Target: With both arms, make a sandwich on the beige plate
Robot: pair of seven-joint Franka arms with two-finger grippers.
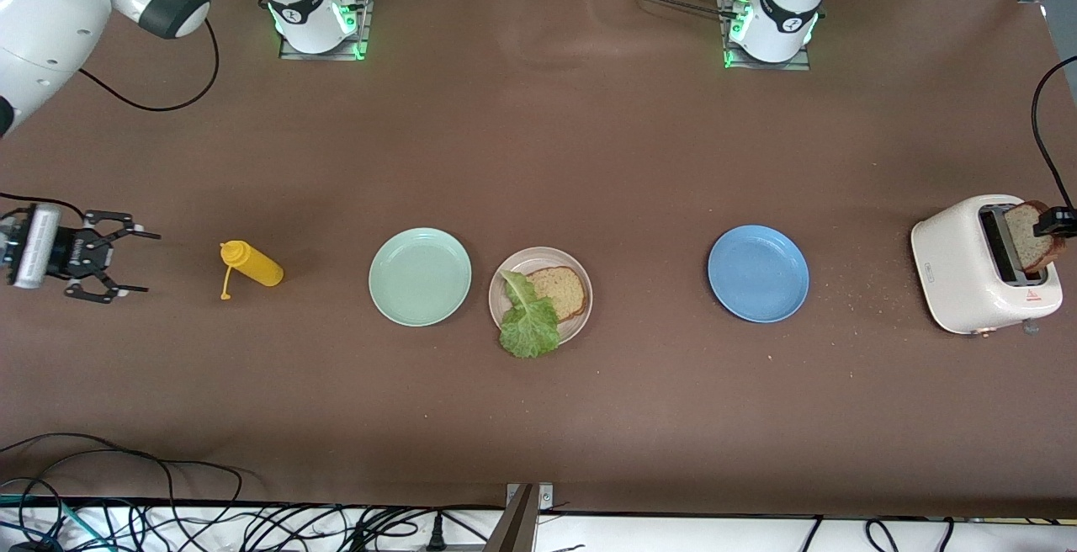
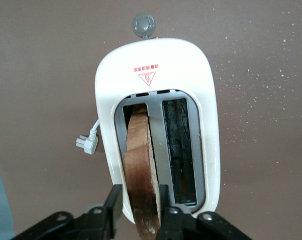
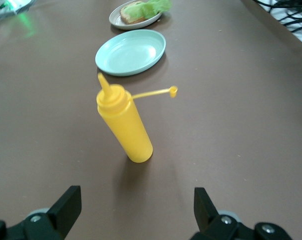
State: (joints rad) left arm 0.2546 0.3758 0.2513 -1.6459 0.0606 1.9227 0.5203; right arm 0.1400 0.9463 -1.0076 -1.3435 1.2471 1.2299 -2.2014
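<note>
Left gripper (image 2: 141, 210) was over the white toaster (image 1: 968, 266) at the left arm's end of the tabletop (image 1: 589, 140), fingers (image 2: 114, 202) narrowed onto the second bread slice (image 2: 141, 170), which stood on edge, partly out of one slot; the other slot was empty. Looked like a grip on the crust edge, so my call: lift straight up along the slot until the slice clears it, no twist, or it drags the slot wall or tips the toaster. Then carry it over the blue plate (image 1: 757, 274) to the beige plate (image 1: 580, 321), and lay it flat on the lettuce leaf (image 1: 528, 321), which lay over the first bread slice (image 1: 559, 291) and hung over the rim nearest the front camera. Right gripper (image 1: 118, 262) was on the move with fingers wide, near the yellow squeeze bottle (image 1: 251, 264), toward the right arm's end; mint-green plate (image 1: 419, 276) just beside the beige one.
</note>
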